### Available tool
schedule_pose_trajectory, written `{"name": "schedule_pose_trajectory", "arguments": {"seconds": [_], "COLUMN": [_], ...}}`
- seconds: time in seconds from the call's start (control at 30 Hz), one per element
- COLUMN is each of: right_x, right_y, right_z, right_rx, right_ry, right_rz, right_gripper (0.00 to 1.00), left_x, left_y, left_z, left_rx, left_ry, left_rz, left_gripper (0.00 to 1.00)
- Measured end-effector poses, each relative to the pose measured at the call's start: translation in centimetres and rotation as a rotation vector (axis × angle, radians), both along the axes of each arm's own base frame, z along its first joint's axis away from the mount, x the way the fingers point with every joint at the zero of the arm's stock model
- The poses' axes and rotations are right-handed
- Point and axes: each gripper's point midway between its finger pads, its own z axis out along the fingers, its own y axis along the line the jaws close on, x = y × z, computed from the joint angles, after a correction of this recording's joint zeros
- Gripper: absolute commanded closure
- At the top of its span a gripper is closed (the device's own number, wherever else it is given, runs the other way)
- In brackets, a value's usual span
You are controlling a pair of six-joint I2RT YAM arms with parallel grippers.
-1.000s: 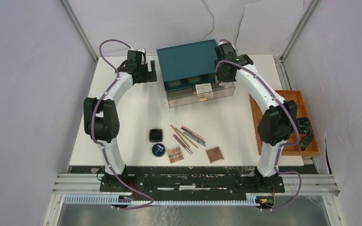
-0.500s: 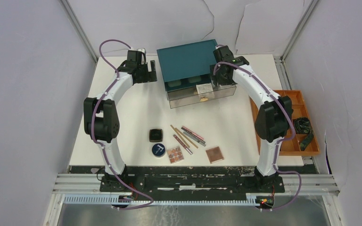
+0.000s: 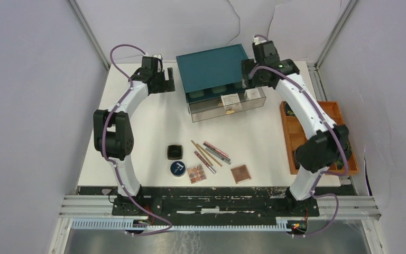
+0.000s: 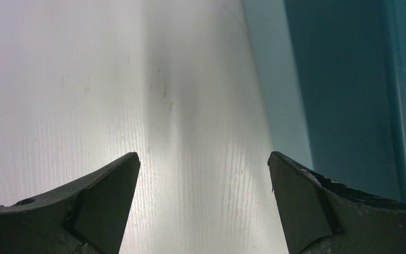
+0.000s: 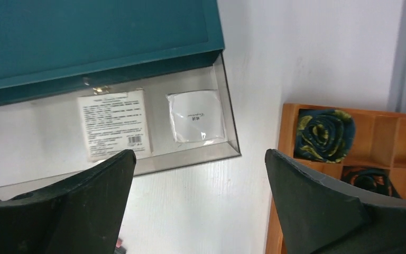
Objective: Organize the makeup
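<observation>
Drawer box [image 3: 211, 66] hasn't budged. Right arm [image 3: 306, 106] moved up, and the right end effector [image 5: 201, 159] is now wide open above the clear drawer [image 3: 206, 110], where the white cube [image 5: 196, 115] sits beside the white packet [image 5: 113, 124]. Left end effector [image 4: 203, 159] is open too. Pencils [image 3: 210, 153] lie diagonally on the bench [image 3: 148, 132].

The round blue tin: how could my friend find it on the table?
Look along the near edge of the white table, where small makeup lies in a group. The round blue tin sits at the group's left, nearer the arms than the black square compact and left of the colourful palette. It is the only round one.
</observation>
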Motion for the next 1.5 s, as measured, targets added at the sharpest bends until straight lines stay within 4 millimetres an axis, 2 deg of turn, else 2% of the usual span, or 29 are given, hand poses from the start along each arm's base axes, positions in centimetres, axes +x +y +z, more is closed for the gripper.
{"name": "schedule_pose_trajectory", "arguments": {"seconds": [0.13,0.17,0.2,0.23,0.3,0.4,0.47,0.53,0.57,0.63,0.83,1.13,1.5], "right_x": [-2.7,-3.7,-5.4,-7.0,-11.1,-17.3,-21.3,-24.5,-25.8,-27.4,-28.9,-29.8,-30.0], "right_y": [-0.3,-0.6,-0.1,0.3,1.8,3.7,3.8,3.1,2.7,2.4,3.8,7.3,6.4], "right_z": [6.7,7.8,8.4,8.5,6.6,0.5,-4.7,-8.7,-10.1,-11.7,-13.7,-18.5,-20.5], "right_rx": [0.066,0.074,0.079,0.08,0.086,0.07,0.024,-0.026,-0.046,-0.057,0.005,0.006,-0.008], "right_ry": [-0.14,-0.164,-0.179,-0.18,-0.133,0.017,0.155,0.267,0.306,0.341,0.326,0.355,0.354], "right_rz": [0.02,0.02,0.04,0.057,0.117,0.199,0.224,0.224,0.22,0.213,0.202,0.228,0.177], "right_gripper": [0.0,0.0,0.0,0.0,0.0,0.0,0.0,0.0,0.0,0.0,0.0,0.0,0.0], "left_x": [0.0,0.0,0.0,0.0,0.0,0.0,0.0,0.0,0.0,0.0,0.1,0.0,0.0], "left_y": [0.1,0.1,0.1,0.1,0.1,0.1,0.1,0.1,0.1,0.1,0.1,0.0,0.0], "left_z": [0.0,0.0,0.0,0.0,0.0,0.0,0.0,-0.1,-0.1,-0.3,-0.9,-1.5,-2.2], "left_rx": [0.0,0.001,0.001,0.001,0.0,0.001,0.002,0.002,0.002,0.002,0.004,0.004,0.007], "left_ry": [0.0,0.0,0.0,0.0,0.0,0.0,0.001,0.002,0.003,0.006,0.019,0.031,0.045], "left_rz": [0.001,0.002,0.002,0.002,0.002,0.002,0.003,0.003,0.003,0.002,0.002,0.001,0.001], "left_gripper": [0.01,0.01,0.01,0.01,0.01,0.01,0.01,0.01,0.01,0.02,0.02,0.02,0.02]}}
